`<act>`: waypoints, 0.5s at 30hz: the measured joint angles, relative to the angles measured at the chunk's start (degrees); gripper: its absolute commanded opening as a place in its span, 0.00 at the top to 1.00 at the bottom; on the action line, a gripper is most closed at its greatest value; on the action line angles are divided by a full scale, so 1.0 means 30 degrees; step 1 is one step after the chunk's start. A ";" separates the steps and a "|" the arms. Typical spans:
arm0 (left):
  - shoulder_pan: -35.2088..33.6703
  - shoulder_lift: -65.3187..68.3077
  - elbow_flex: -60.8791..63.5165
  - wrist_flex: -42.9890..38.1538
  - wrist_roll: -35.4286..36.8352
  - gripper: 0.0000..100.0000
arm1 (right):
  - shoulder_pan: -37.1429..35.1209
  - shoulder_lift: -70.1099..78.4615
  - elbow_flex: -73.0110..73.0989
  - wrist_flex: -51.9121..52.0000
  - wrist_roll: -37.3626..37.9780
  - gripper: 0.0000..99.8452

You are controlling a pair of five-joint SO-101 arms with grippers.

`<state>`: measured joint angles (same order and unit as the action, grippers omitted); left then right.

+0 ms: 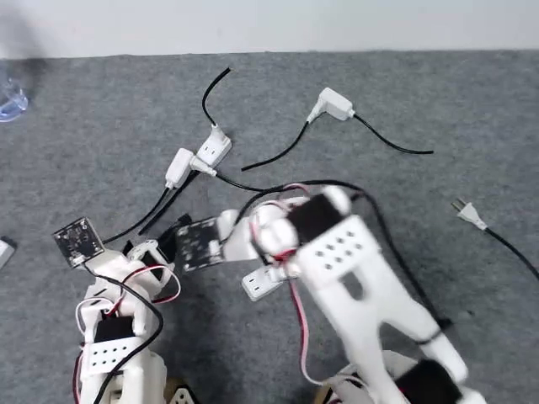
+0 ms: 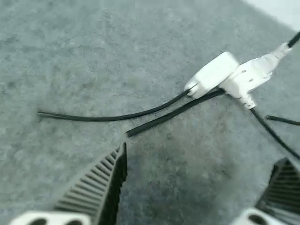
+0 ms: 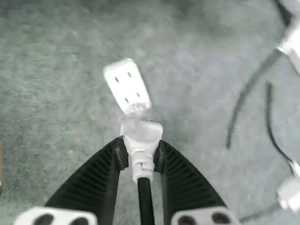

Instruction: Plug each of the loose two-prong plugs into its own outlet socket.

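The jaws of the right gripper [image 3: 140, 147] are closed on a white plug [image 3: 140, 133], which is held at the end of an outlet socket [image 3: 127, 86]; whether it is seated cannot be told. The left gripper [image 2: 204, 161] is spread wide over the carpet [image 2: 70, 56]. A loose plug [image 1: 468, 212] is seen well apart.

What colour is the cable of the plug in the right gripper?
Black cable; best seen in the right wrist view.
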<state>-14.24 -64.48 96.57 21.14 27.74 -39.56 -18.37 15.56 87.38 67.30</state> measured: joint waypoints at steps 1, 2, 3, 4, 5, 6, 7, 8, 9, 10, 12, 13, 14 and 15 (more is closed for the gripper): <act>0.0000 0.0000 0.0000 0.0000 -0.0059 0.56 | -0.0381 0.0645 0.0000 -0.0147 0.0059 0.99; 0.0000 0.0000 0.0000 0.0000 -0.0088 0.56 | -0.0762 0.1289 0.0000 -0.0293 0.0117 0.99; 0.0000 0.0000 0.0000 0.0000 -0.0088 0.56 | -0.1055 0.1905 0.0000 -0.0440 0.0234 0.99; 0.0000 0.0000 0.0000 0.0000 -0.0088 0.56 | -0.1289 0.2462 0.0000 -0.0527 0.0410 0.99; 0.0000 0.0000 0.0000 0.0000 -0.0088 0.56 | -0.1407 0.2960 0.0000 -0.0645 0.0645 0.99; 0.0000 0.0000 0.0000 0.0000 -0.0088 0.56 | -0.1436 0.3429 0.0000 -0.0703 0.0850 0.99; 0.0000 0.0000 0.0000 0.0000 -0.0088 0.56 | -0.1436 0.3839 0.0000 -0.0733 0.1055 0.99; 0.0000 0.0000 0.0000 0.0000 -0.0088 0.56 | -0.1436 0.4132 0.0000 -0.0791 0.1260 0.99; 0.0000 0.0000 0.0000 0.0000 -0.0088 0.56 | -0.1436 0.4249 0.0000 -0.0791 0.1436 0.99; 0.0000 0.0000 0.0000 0.0000 -0.0088 0.56 | -0.1407 0.4278 0.0000 -0.0791 0.1641 0.99; 0.0000 0.0000 0.0000 0.0000 -0.0088 0.56 | -0.1436 0.4337 0.0000 -0.0791 0.2081 0.99; 0.0000 0.0000 0.0000 0.0000 -0.0088 0.56 | -0.1436 0.4337 0.0000 -0.0791 0.2374 0.99; 0.0000 0.0000 0.0000 0.0000 -0.0088 0.56 | -0.1436 0.4337 0.0000 -0.0791 0.2696 0.99; 0.0000 0.0000 0.0000 0.0000 -0.0088 0.56 | -0.1407 0.4337 0.0000 -0.0791 0.2989 0.99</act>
<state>-14.24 -64.48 96.57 21.14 27.47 -43.78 -5.36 15.56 85.01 76.26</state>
